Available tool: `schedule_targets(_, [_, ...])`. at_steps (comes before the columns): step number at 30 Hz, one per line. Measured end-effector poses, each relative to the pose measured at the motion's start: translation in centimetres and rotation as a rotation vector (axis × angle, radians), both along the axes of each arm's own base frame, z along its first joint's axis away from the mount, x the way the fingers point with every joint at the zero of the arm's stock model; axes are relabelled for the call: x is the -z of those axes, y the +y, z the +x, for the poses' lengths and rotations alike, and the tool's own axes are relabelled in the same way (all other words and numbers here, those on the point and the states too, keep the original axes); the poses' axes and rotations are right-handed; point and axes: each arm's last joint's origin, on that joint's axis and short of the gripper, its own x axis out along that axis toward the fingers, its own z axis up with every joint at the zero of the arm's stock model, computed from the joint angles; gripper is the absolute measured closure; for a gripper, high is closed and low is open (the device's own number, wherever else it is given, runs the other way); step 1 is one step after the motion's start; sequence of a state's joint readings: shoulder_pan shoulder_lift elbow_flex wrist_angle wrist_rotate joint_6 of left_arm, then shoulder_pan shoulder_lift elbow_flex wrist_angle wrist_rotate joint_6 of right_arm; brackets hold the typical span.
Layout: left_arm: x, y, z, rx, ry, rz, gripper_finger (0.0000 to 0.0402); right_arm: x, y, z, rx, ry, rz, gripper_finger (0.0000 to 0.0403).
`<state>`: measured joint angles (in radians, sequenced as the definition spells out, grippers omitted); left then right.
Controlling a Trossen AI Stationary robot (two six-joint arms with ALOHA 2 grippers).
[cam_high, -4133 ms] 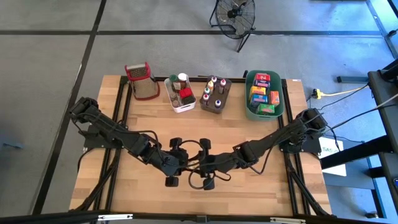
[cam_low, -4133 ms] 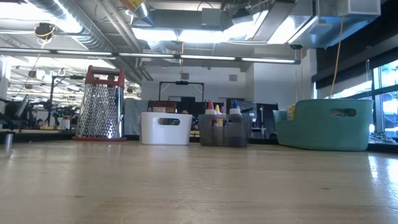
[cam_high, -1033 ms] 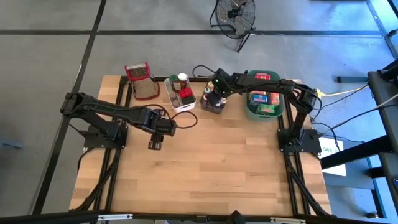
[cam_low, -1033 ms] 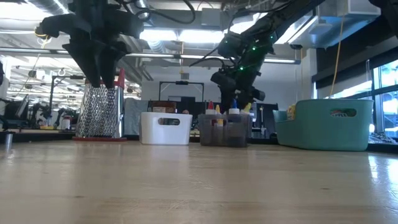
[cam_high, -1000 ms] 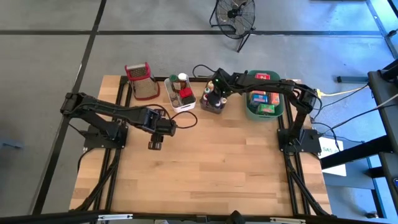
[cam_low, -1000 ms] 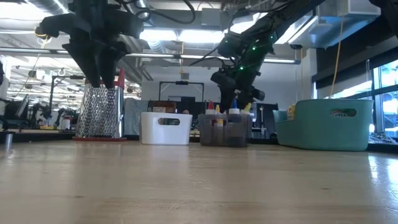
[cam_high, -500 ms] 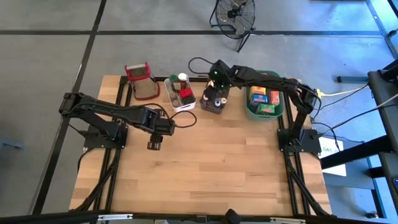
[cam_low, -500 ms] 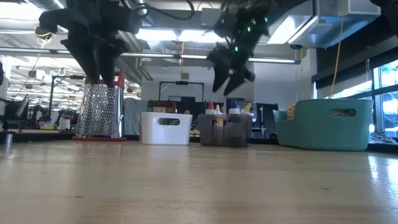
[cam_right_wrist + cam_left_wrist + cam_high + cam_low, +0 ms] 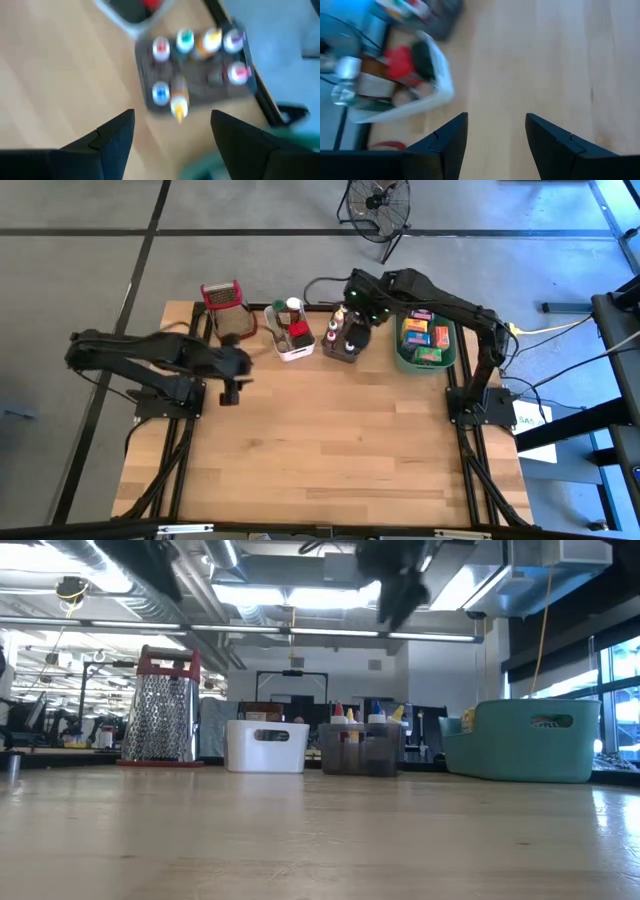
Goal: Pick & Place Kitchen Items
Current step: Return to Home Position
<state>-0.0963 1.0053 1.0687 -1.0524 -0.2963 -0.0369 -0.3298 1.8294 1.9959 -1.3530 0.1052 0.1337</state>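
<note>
Over the dark tub (image 9: pixel 360 750), at the worktop's (image 9: pixel 330 450) far edge: right claw (image 9: pixel 172 112), fingers spread wide, nothing btwn them. Directly beneath it, inside that tub, is the yellow bottle (image 9: pixel 179 102) w/ several other small bottles (image 9: pixel 186 40). The others stand cap-up and read as round dots. The yellow one reads as a streak, i.e. its long axis seems tipped off vertical, leaning toward one tub wall; which end is the cap cannot be told. Right arm is by far the nearer.

Left claw (image 9: pixel 229 392) hangs over bare worktop, well apart from that tub, about half open & empty. The white tub (image 9: pixel 265 745) w/ jars (image 9: pixel 400 65) lies ahead of it. Boxes (image 9: pixel 425 335) sit in the green tub (image 9: pixel 520 745).

Judgement: the grater stands loose on the worktop, so sorting may not be done. Next move is unclear. Right claw should rise straight up, clear of the bottle tips, before swinging away.
</note>
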Motion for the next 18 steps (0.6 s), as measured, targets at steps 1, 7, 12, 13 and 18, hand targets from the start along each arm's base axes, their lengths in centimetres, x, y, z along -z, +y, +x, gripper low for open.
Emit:
schedule_targets(1, [-0.6,0.1,-0.7,-0.024,-0.050,0.008,0.0208,-0.4,0.6,-0.4,-0.010,0.038,0.008,0.0137])
schedule_targets(7, [-2.5,0.7,-4.4,-0.126,-0.330,0.009,0.0211,-0.8,4.1,-1.4,-0.122,0.156,0.059,0.0137])
schedule_targets(12, [-1.0,0.9,-5.6,-0.128,-0.502,-0.014,0.0231,-3.1,8.2,-3.1,-0.266,0.075,0.085,0.0137])
schedule_targets(13, [-0.6,0.9,-5.7,-0.125,-0.531,-0.011,0.0237,-3.8,9.2,-3.8,-0.301,0.053,0.077,0.0137])
schedule_targets(18, [1.2,0.9,-5.8,-0.084,-0.618,0.035,0.0276,-6.8,13.1,-9.3,-0.360,-0.054,-0.009,0.0138])
